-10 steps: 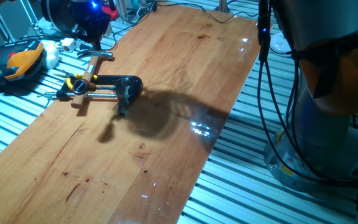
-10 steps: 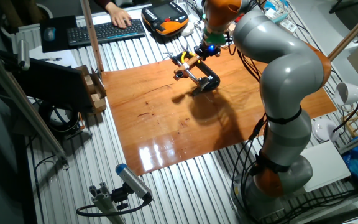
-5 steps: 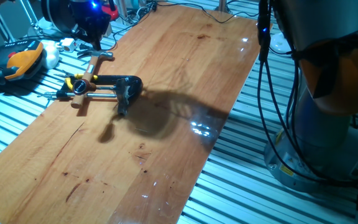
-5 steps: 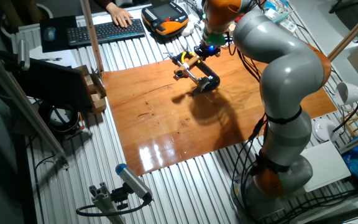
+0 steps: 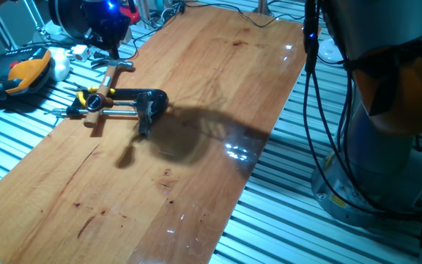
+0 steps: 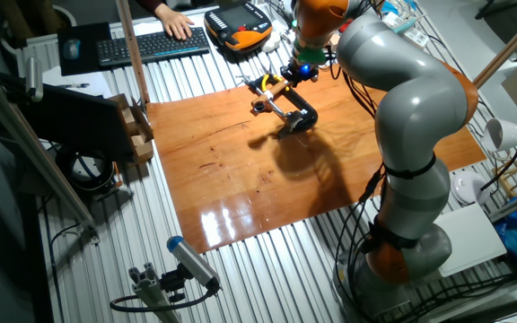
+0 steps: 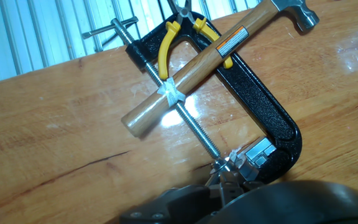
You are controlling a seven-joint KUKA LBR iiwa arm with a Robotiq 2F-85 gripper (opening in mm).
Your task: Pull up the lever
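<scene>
No change across the last second: arm, gripper and everything on the tabletop sit exactly where they were in both fixed views. The arm is stalled or pausing, so no progress on the pull.

- The arm reaches over the far end of the tabletop and the gripper hangs above the tool pile, clear of the tools.
- The black clamp lies flat. A hammer lies with its wooden handle across the clamp's threaded rod, with yellow-handled pliers under it.
- The lever looks like the small silvery piece at the clamp's bend, next to the rod tip. It is at the bottom edge of the hand view, partly hidden by the gripper's dark, blurred body, and appears to be still down.
- Jaws: they are together, with nothing between them. The fingertips are out of focus in the hand view and small in the fixed views.

My read: the approach is not finished, there is no contact with the lever, and the pull has not started.
</scene>
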